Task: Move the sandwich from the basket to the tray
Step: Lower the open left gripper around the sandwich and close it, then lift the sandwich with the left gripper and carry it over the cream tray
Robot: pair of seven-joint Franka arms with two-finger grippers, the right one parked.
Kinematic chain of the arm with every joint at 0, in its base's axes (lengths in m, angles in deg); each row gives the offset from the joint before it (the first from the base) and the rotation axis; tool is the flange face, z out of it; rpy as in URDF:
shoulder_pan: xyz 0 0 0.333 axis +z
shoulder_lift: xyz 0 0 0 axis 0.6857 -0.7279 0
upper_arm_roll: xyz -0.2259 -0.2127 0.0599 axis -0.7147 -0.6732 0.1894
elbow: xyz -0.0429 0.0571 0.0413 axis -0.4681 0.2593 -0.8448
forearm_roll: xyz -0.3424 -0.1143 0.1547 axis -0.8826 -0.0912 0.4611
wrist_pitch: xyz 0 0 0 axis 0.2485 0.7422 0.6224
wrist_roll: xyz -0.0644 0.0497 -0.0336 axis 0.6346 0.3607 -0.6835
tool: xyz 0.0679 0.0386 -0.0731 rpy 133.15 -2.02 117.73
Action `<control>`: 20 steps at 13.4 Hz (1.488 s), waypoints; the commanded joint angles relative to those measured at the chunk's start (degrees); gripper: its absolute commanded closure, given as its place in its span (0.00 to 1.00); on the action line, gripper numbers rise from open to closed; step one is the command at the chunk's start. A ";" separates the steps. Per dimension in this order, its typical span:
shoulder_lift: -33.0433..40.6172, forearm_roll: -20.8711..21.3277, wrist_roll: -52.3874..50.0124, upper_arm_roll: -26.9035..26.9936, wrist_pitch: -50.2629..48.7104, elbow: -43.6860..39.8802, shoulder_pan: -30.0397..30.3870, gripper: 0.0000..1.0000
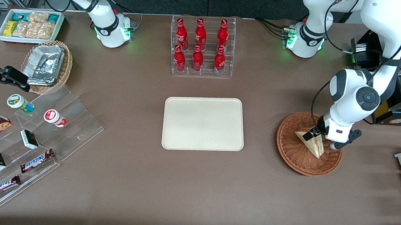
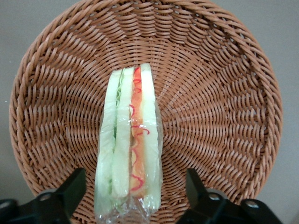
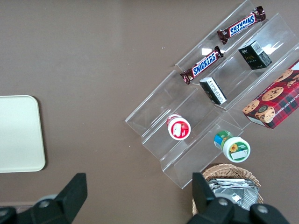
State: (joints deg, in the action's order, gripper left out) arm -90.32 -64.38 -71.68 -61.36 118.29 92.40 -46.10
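Gripper (image 2: 131, 196) spread wide astride plastic-wrapped sandwich (image 2: 129, 144), wedge standing on edge in woven wicker basket (image 2: 224, 93); fingertips in view.

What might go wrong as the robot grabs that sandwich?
The claw is open, a finger either side of the plastic-wrapped triangular sandwich, which stands on edge in the round reddish-brown wicker basket. Squeezing could crush the soft bread, or the slick wrap could slip before reaching the cream rectangular tray.

Reddish-brown woven basket (image 2: 224, 84), pale red-striped sandwich (image 2: 130, 144), plain cream tray (image 1: 204, 123).
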 commanded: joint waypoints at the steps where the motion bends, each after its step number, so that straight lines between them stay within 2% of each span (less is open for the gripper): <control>1: -0.45 0.66 -1.25 0.07 1.20 0.58 -0.27 0.70; 2: -0.54 0.92 -1.25 0.07 1.20 0.49 -0.27 0.96; 3: -0.45 0.92 -1.08 0.07 1.20 0.58 -0.27 1.00; 6: 0.68 1.27 -0.55 -0.11 -0.98 -0.12 -0.27 1.00; 8: 3.49 2.58 -0.28 -0.28 -8.07 -2.40 -0.27 1.00; 12: 4.12 2.94 1.29 -4.93 -25.40 -14.51 -0.18 1.00; 14: 3.68 2.94 2.35 -8.87 -28.67 -18.04 -0.18 1.00; 17: 2.81 2.68 1.13 -16.69 -28.25 -20.07 -0.27 1.00; 20: -2.54 2.85 0.59 -23.81 -28.07 -25.16 -0.27 1.00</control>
State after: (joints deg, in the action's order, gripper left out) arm -88.20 -62.31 -70.69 -81.67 90.96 72.18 -46.67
